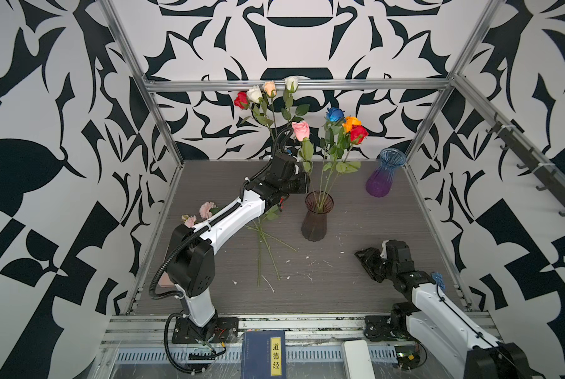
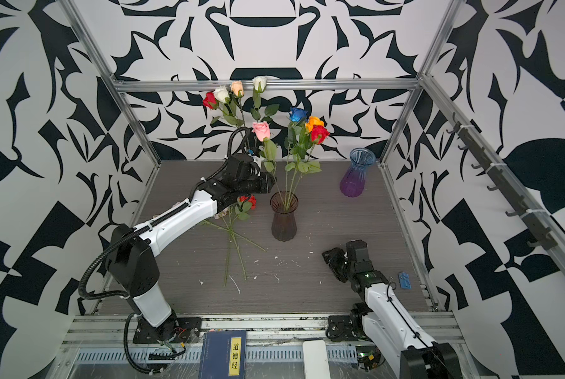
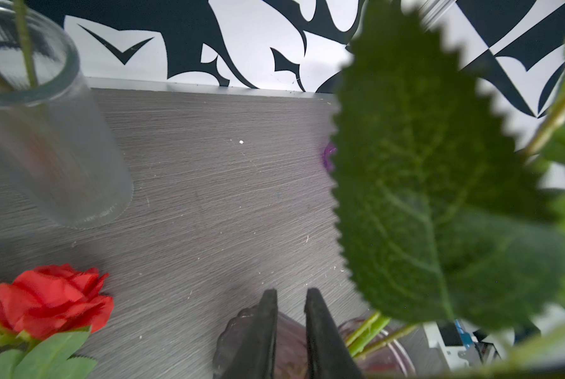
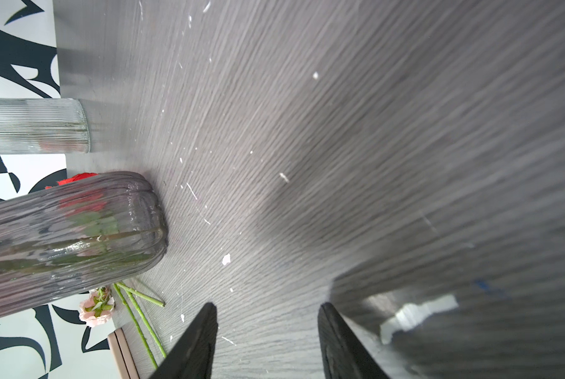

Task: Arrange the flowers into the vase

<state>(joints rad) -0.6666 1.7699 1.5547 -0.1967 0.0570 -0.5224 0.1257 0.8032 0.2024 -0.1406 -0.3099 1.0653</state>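
So the left gripper [image 3: 291,328] is by the rim of the dark vase [image 1: 317,218], fingers only slightly apart, nothing showing between them. The blue, orange and red roses [image 1: 353,124] stand in that vase, and the pink rose [image 1: 300,130] has its stem running down past the fingers. Left wrist view catches a clear glass vase [image 3: 54,147] with stems in it, which the arm hides in both top views, plus a loose red rose [image 3: 51,302] lying on the counter [image 1: 340,288]. The right gripper [image 4: 268,328] hovers over the counter, fingers well apart, empty.

Your left arm [image 1: 235,211] and right arm [image 1: 438,305], white shells [image 2: 176,220] between black joint housings [image 1: 195,262], ribbed black hose [image 1: 159,274] on the left one, black bolted base plates [image 1: 184,333], tapered black end effector fingers [image 3: 258,341].
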